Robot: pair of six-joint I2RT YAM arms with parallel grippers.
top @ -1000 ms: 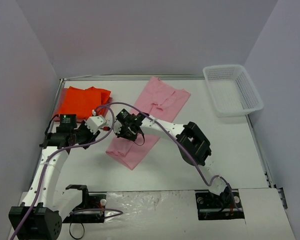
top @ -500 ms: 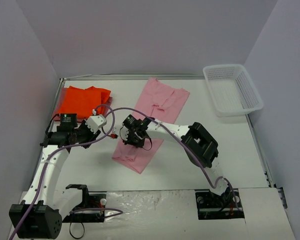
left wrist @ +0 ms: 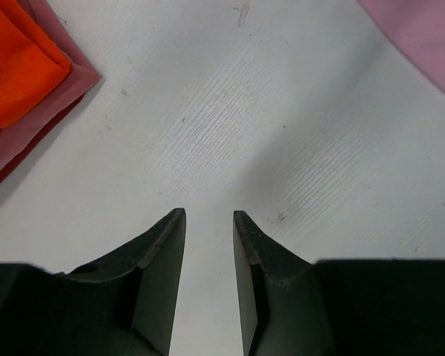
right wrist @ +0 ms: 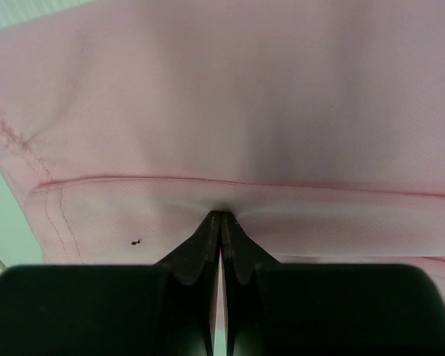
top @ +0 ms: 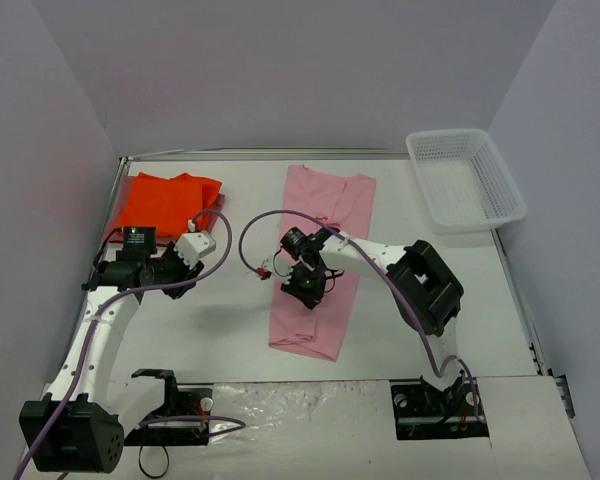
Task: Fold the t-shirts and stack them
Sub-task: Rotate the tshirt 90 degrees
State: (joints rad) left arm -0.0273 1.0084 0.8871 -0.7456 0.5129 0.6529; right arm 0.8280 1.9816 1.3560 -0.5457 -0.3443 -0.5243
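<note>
Item 1: white plastic mesh basket (top: pixel 465 185), at the far right corner of the white table (top: pixel 460 300). It serves as the reference point for all the rest.

Item 2: light pink short-sleeved cloth t-shirt (top: pixel 332 205) (right wrist: pixel 245 111) (left wrist: pixel 423 37). It lies left of the basket and apart from it, folded into 1 long narrow strip. The strip starts level with the basket and runs toward the near edge.

Item 3: bright orange cloth t-shirt (top: pixel 165 200) (left wrist: pixel 15 59), folded, far to the left of the basket at the table's other far corner.

Item 4: dull pinkish-red folded cloth shirt (left wrist: pixel 37 122), directly under the orange one, with its edge showing along the side that faces the basket.

Item 5: right gripper (top: pixel 305 285) (right wrist: pixel 221 215), left of the basket and nearer the front, over the middle of the pink strip. Its 2 jaws are pressed together on a raised fold of the pink cloth.

Item 6: left gripper (top: pixel 183 272) (left wrist: pixel 208 215), farther left of the basket, between the pink and orange shirts. Its 2 jaws stand a narrow gap apart with nothing between them, over bare table.
</note>
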